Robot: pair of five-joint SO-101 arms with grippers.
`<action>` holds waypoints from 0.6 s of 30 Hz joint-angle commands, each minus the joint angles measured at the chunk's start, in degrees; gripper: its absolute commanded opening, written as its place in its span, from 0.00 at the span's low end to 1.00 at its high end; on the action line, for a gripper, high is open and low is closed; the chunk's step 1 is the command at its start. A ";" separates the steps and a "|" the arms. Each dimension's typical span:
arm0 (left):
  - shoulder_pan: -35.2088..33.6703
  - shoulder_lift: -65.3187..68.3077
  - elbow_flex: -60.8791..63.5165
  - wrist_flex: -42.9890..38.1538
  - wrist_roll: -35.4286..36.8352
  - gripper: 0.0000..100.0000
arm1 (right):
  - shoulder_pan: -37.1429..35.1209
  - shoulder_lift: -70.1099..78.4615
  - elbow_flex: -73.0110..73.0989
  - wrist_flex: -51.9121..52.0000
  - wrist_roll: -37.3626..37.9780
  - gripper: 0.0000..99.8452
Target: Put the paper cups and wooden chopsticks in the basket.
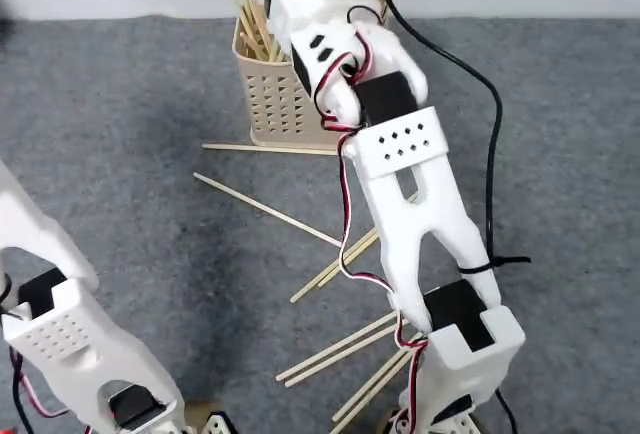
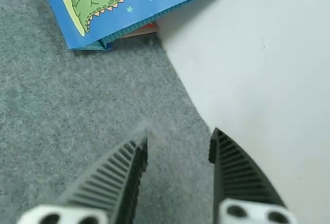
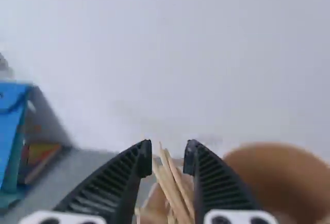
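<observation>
The grey mat (image 1: 120, 134) carries everything. My right arm (image 1: 410, 194) stretches over it to the basket (image 1: 280, 104), which stands at the far edge with several chopsticks (image 1: 255, 24) upright in it. My left pincer (image 2: 180, 136) hangs apart and empty above the mat's edge, near a blue bag (image 2: 103, 7). At my right pincer (image 3: 167, 149) chopstick ends rise close; whether it is clamped on them I cannot tell. A brown shape (image 3: 273, 177) beside them may be a cup. Other chopsticks (image 1: 265, 210) lie loose on the mat, between the basket and my arms' bases. I judge them light, stiff and smooth, apt to roll; I would take one crosswise near its middle, so it does not tip.
</observation>
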 commanded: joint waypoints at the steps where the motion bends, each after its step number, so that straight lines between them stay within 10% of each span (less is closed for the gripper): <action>1: -0.18 -1.05 -0.13 1.23 0.62 0.19 | 0.13 -3.91 -5.19 18.33 -0.35 0.12; 18: -0.18 -0.97 -0.04 1.23 0.62 0.19 | 0.66 -3.82 6.59 41.63 16.53 0.13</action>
